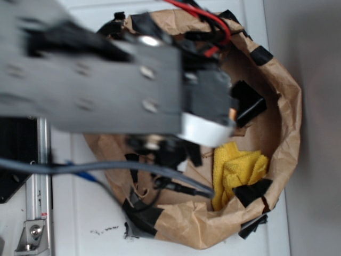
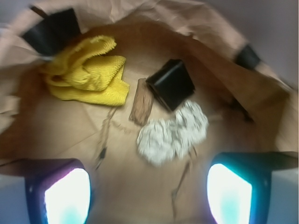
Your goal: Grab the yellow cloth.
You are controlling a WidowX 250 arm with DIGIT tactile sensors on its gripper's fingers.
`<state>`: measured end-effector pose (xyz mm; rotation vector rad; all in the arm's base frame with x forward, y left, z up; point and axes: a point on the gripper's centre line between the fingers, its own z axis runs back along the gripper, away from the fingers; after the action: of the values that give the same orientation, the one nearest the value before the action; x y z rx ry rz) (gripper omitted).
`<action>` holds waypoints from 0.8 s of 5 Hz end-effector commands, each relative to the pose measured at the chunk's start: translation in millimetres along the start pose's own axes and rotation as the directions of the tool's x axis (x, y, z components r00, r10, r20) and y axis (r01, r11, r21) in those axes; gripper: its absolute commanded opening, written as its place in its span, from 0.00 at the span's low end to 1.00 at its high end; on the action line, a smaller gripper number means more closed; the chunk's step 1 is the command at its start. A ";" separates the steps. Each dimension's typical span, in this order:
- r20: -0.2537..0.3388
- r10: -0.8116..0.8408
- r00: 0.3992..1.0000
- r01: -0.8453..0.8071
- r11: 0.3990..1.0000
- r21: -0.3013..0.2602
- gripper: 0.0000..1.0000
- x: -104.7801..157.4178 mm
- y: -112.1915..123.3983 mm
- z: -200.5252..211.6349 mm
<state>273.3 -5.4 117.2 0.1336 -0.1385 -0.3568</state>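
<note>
The yellow cloth [image 2: 88,72] lies bunched and folded on the floor of a brown paper bag [image 2: 60,135], at the upper left of the wrist view. In the exterior view the yellow cloth [image 1: 238,169] shows at the bag's lower right, partly behind black tape. My gripper [image 2: 148,196] hangs open above the bag floor, its two lit pads wide apart with bare paper between them. The cloth is well up and to the left of it, untouched. In the exterior view the arm [image 1: 106,80] hides the fingers.
A black box [image 2: 171,84], a small wooden block [image 2: 141,107] and a crumpled white paper wad [image 2: 173,133] lie mid-bag, the wad nearest my gripper. The bag's [image 1: 287,106] taped walls rise all round. Cables [image 1: 106,168] cross the bag's left rim.
</note>
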 end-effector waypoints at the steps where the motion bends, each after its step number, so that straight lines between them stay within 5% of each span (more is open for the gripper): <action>1: 0.129 -0.327 0.936 0.327 0.945 0.022 1.00 33.4 -41.5 -27.2; 4: 0.275 -0.413 0.868 0.450 0.889 -0.085 1.00 61.2 -84.7 -71.9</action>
<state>311.2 -85.3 28.8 -0.0420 -0.2870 -0.7997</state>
